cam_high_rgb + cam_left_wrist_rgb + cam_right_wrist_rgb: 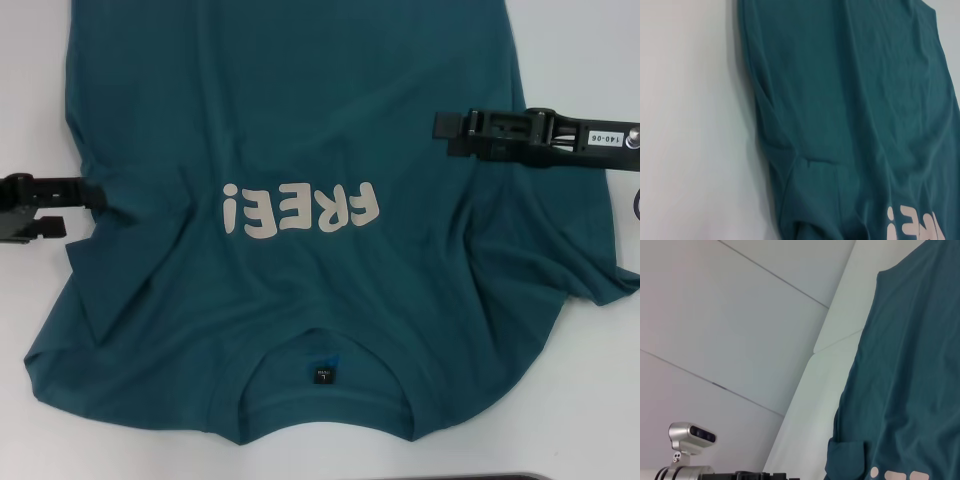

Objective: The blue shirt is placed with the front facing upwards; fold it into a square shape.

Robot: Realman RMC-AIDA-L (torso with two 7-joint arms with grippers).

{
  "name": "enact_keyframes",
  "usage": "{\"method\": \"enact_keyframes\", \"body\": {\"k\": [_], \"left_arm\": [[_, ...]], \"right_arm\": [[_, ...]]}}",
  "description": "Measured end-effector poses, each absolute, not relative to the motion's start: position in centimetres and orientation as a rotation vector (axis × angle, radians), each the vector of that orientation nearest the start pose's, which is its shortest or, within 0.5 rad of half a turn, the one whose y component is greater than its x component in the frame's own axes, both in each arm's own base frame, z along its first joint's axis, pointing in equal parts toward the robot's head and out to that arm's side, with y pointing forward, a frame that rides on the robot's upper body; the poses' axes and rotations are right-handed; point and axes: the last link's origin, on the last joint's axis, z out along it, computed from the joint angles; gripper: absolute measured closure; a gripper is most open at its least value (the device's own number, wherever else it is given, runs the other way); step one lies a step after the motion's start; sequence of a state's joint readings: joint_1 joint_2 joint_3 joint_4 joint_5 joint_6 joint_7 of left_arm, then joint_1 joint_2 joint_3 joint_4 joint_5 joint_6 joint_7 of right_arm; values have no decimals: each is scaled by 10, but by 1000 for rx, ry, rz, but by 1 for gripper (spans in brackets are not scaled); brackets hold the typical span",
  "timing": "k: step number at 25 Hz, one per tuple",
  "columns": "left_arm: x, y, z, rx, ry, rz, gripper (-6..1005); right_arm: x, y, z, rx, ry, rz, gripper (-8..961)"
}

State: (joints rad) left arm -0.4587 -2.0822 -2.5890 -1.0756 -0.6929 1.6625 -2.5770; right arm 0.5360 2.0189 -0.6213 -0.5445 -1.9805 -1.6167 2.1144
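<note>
The blue shirt (300, 120) lies front up on the white table, its collar nearest me and the cream lettering (300, 208) in the middle. A small dark neck label (325, 372) shows inside the collar. My left gripper (95, 195) sits at the shirt's left edge near the armpit, where creases fan out from its tip. My right gripper (440, 128) reaches in from the right, over the shirt's right side above the lettering. The left wrist view shows the shirt (855, 100) and a sleeve seam. The right wrist view shows the shirt (910, 365) from the side.
White table (580, 400) surrounds the shirt on both sides. The right sleeve (600, 270) spreads toward the right edge. A dark strip (500, 477) runs along the near edge. In the right wrist view, the left arm's silver camera (690, 435) shows before pale wall panels (715, 315).
</note>
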Motion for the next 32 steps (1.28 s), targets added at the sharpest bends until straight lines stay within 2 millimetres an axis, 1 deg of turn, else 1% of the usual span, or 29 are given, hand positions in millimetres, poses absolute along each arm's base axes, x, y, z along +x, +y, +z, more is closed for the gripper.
{"method": "enact_keyframes", "body": {"k": [10,14,28,30,32], "left_arm": [[-318,311,67,-2034,-1908,-273,136],[-322,309,63,-2040,-1914,-260,137],[-323,301,48,-2097,-1953,-242,138],[-320,298,47,-2134,-1956,-258,138],[-311,294,48,-2234,-1938,-336,138]], "right_arm": [[277,323,15,-2397,1756,935,38],[277,323,15,-2395,1755,934,38],[276,326,16,-2391,1754,931,38],[276,326,16,-2392,1753,929,37],[276,326,16,-2392,1754,929,37]]}}
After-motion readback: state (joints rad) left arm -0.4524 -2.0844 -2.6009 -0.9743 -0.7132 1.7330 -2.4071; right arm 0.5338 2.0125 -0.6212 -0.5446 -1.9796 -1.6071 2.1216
